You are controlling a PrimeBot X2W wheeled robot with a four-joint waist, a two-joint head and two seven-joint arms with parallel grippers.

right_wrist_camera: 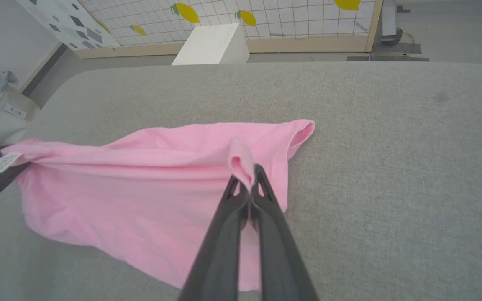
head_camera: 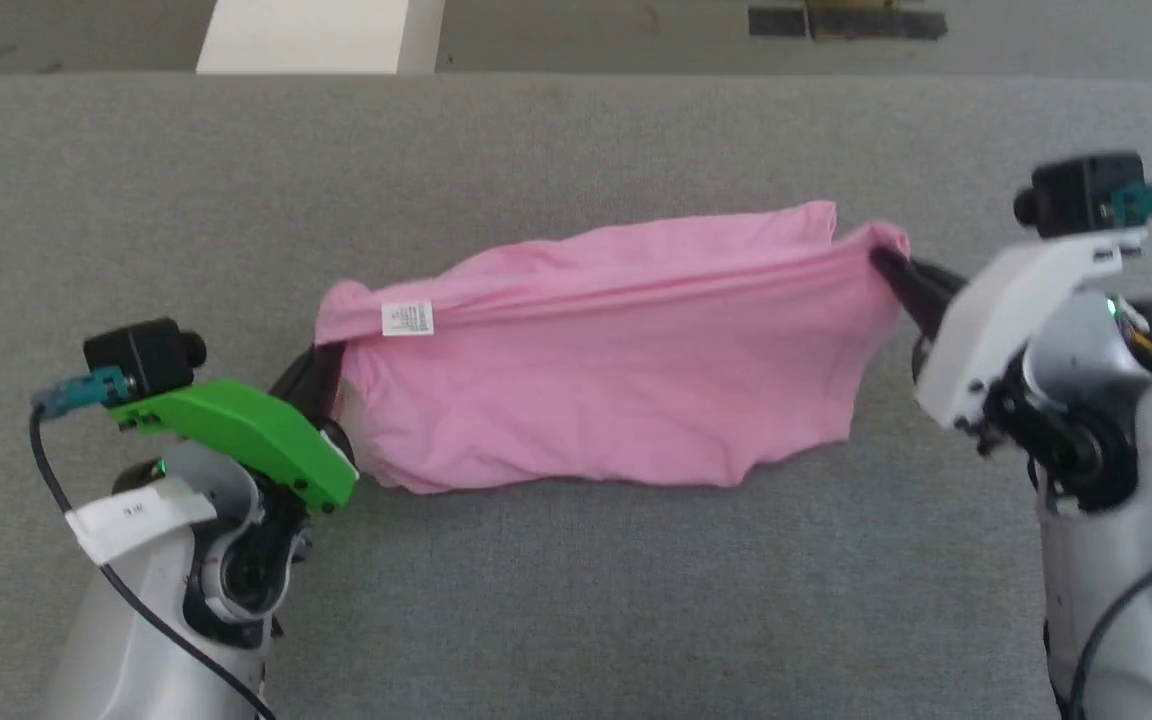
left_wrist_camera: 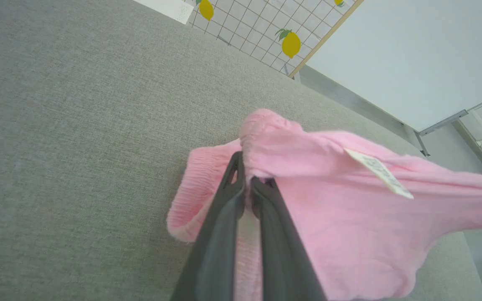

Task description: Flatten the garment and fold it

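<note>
Garment: the pink garment is strung between the two tools, with its upper edge pulled into a straight ridge. Its loose body sags toward the robot and rests wrinkled on the grey bench.
Long axis: it runs left to right across the head view and is skewed, so the right end sits farther from the robot than the left.
Left tool: the left tool has its fingers pressed together, pinching the gathered waistband at the garment's left end, just beside the white label.
Right tool: the right tool is also clamped, pinching a small fold of fabric at the opposite end.
Key relation: the cloth lies between the tools rather than ahead of either – each holds one end, so neither arm is nearer.
Next move, as a judgement: the tools probably need to draw apart along that axis and square up the skew. They can then lower the ridge away from the sagging body so the fabric spreads flat – uneven tension could bunch it.
</note>
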